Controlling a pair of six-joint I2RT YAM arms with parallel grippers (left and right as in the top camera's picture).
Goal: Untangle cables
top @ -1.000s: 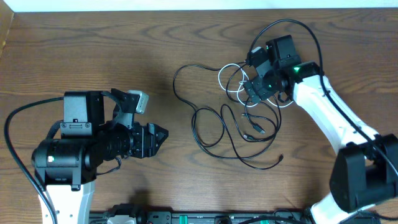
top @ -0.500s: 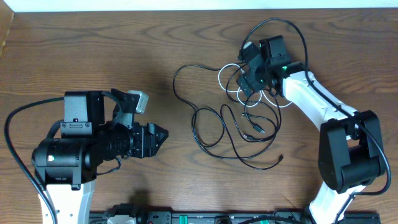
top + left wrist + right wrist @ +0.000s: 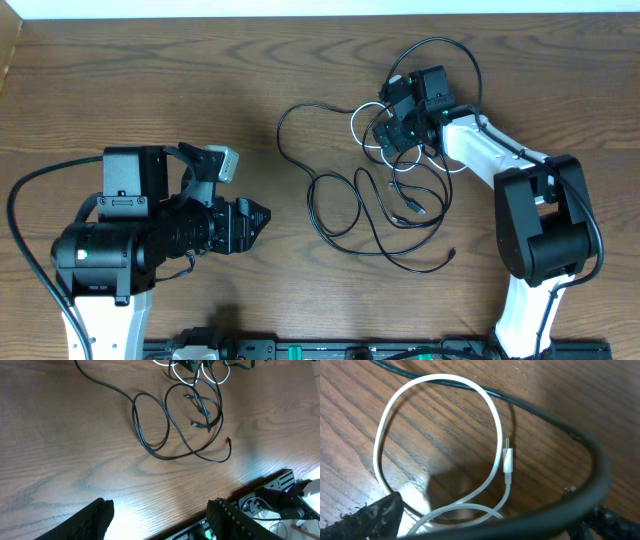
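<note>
Right fingers [image 3: 394, 133], spread wide above the white cable [image 3: 507, 462], have edged leftward; left fingers [image 3: 256, 220] hang released, empty.

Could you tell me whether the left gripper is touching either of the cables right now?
No, the left gripper sits over bare table, clearly apart from the nearest loop of the black cable.

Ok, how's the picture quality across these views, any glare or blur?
Left wrist view: bright glare on the table near the lens. Right wrist view: white cable sharp, black cord in the foreground blurred. Overhead view: even light, nothing blurred.
</note>
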